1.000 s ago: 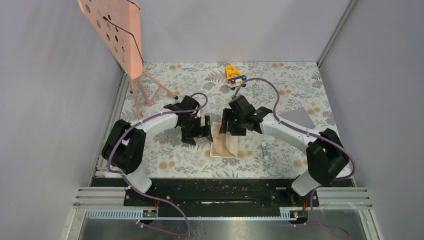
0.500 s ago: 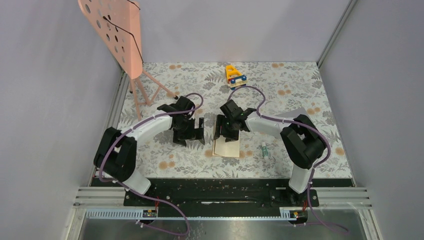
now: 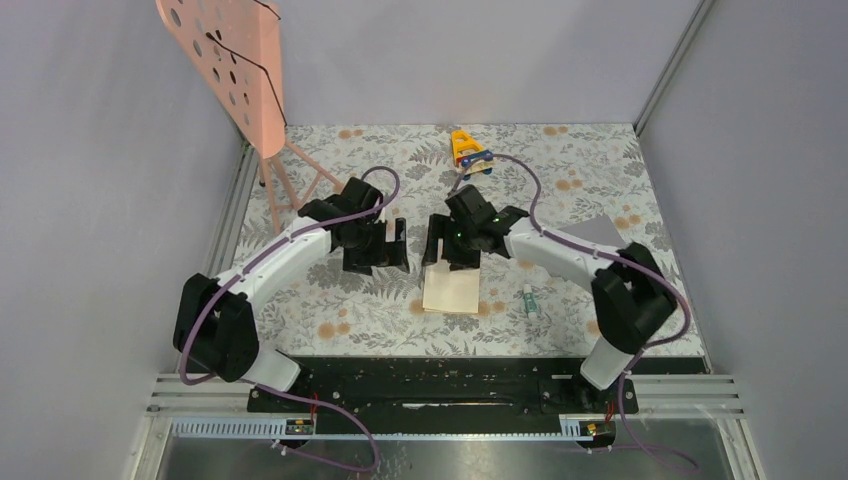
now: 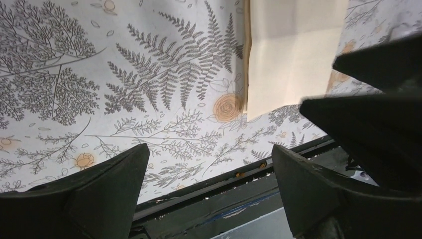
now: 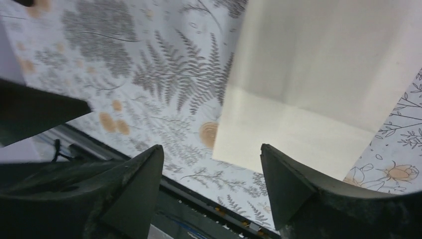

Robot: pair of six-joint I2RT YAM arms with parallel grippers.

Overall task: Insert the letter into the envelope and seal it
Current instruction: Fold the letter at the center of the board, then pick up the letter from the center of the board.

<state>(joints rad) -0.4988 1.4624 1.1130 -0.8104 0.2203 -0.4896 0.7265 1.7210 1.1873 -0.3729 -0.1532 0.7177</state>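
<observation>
The letter (image 3: pixel 452 290), a tan folded sheet, lies flat on the floral table near the front middle. It also shows in the left wrist view as the letter (image 4: pixel 293 55) and in the right wrist view as the letter (image 5: pixel 323 74). My left gripper (image 3: pixel 378 258) hovers open just left of and behind it, with nothing between its fingertips (image 4: pixel 209 164). Directly behind the sheet's far edge, my right gripper (image 3: pixel 450 252) is open and empty too, its fingertips (image 5: pixel 211 159) above that edge. The grey-lilac envelope (image 3: pixel 600 232) lies at the right, partly under my right arm.
A pink perforated stand (image 3: pixel 235 60) on legs occupies the back left corner. A yellow toy (image 3: pixel 470 150) sits at the back middle. A small white and green tube (image 3: pixel 529 300) lies right of the letter. The black rail (image 3: pixel 430 375) borders the near edge.
A second ago both grippers were low at the letter, which stood partly raised. Now it lies flat, the left gripper has drawn back and up, and the right jaws have widened.
</observation>
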